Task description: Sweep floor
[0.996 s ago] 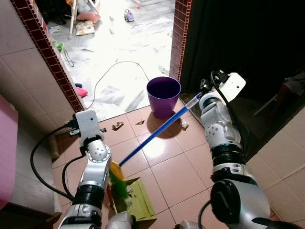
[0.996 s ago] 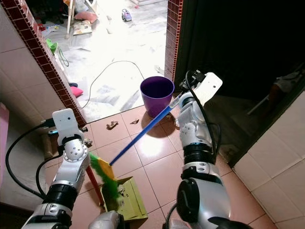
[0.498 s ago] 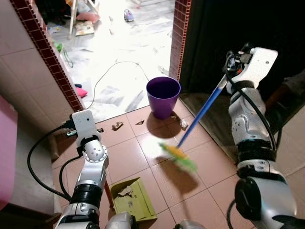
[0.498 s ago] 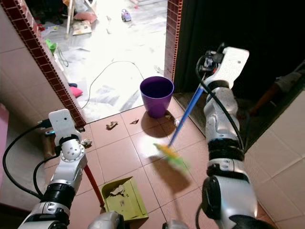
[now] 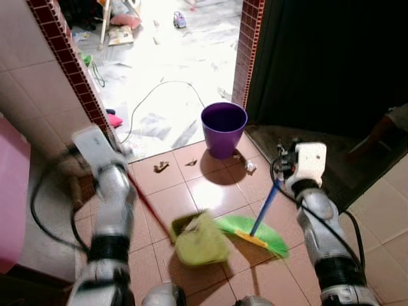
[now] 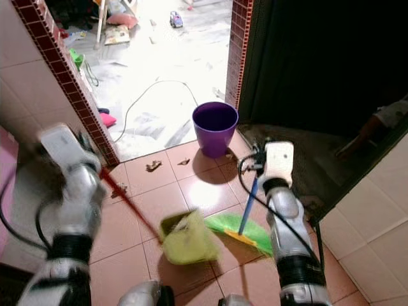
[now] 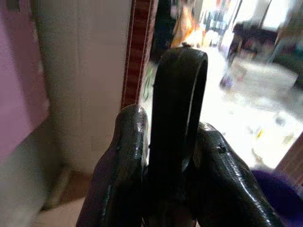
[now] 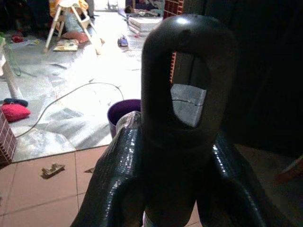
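Low centre of the frame, on the tiled floor (image 5: 210, 191): the green broom (image 5: 255, 233) has its head down on the tiles, touching or just beside the yellow-green dustpan (image 5: 197, 239), which is blurred.

- Right claw (image 8: 165, 156) pinches the top of the broom's blue handle; its fingers (image 8: 113, 179) are pressed against the black hanging loop.
- Left claw (image 7: 165, 156) pinches the dustpan's handle end the same way; the red handle (image 6: 127, 204) slants down to the pan.
- Step in hand, as I judge it: gathering litter into the pan.
- Scraps (image 5: 160, 167) lie further up the frame, near the purple bucket (image 5: 223, 127); another lies (image 5: 250, 166) just right of it.

Next, you likely need to reach the broom out past those scraps and draw them back, with the pan held flat.
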`<state>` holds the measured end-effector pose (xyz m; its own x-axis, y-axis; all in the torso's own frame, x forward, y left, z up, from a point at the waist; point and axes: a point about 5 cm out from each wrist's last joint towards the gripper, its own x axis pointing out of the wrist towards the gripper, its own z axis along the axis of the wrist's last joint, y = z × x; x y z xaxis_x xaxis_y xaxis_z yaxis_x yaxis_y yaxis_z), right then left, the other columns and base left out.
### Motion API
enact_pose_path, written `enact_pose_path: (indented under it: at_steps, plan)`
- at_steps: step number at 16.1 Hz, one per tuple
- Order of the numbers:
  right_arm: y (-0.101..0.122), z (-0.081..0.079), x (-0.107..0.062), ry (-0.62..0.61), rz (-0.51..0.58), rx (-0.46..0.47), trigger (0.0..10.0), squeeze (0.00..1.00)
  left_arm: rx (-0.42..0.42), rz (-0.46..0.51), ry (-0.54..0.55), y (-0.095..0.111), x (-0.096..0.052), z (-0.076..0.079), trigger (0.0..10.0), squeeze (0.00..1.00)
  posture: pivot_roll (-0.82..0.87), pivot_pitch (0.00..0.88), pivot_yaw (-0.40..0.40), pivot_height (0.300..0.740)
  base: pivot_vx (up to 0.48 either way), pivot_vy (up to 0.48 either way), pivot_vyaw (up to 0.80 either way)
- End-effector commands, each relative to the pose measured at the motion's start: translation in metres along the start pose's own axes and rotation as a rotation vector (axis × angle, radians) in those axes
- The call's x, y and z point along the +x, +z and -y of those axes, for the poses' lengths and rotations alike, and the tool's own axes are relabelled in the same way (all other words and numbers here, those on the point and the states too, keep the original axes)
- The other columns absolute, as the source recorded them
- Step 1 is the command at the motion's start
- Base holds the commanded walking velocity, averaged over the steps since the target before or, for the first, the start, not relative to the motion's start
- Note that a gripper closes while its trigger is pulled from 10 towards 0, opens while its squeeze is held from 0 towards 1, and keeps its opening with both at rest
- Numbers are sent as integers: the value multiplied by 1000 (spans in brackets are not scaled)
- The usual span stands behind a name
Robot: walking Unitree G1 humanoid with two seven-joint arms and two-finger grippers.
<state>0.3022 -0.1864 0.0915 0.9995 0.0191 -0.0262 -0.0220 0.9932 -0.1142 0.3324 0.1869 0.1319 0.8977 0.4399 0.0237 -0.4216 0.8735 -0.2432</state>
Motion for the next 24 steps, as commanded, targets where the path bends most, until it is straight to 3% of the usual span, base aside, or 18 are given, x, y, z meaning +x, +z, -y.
enact_pose_path:
  at_steps: [1,2,4,6,10,12,14,17,21,24]
  plan:
    - [-6,-1,-3,9,-31,-55,10000,0,-73,82,-12,28,9,3,10000,0,-124,0,49,740,0,0,0]
    - [-8,0,-3,15,-39,-73,10000,0,-137,89,-13,39,15,3,10000,0,-124,0,49,740,0,0,0]
    - [-12,4,-1,6,-57,-83,10000,0,-344,63,-28,53,24,5,10000,0,-125,0,51,740,0,0,0]
    - [-14,5,0,5,-68,-90,10000,0,-424,58,-41,59,29,4,10000,0,-123,0,52,740,0,0,0]
    - [-14,-1,0,17,-60,-94,10000,0,-454,25,-27,56,27,-1,10000,0,-122,0,60,740,0,0,0]
    - [-11,1,0,-12,-38,-115,10000,0,-421,36,-30,58,26,-3,10000,0,-122,0,61,740,0,0,0]
    - [-5,19,0,-120,-8,-192,10000,0,-374,81,-66,68,25,-4,10000,0,-122,0,62,740,0,0,0]
    - [-3,33,4,-196,-19,-220,10000,0,-386,96,-74,74,23,-6,10000,0,-118,0,58,740,0,0,-533]
    - [2,25,8,-168,12,-212,10000,0,-351,208,-90,99,29,-7,10000,0,-117,0,53,740,0,0,-684]
    - [5,19,10,-149,37,-206,10000,0,-308,265,-105,112,30,-4,10000,0,-118,0,54,740,0,0,0]
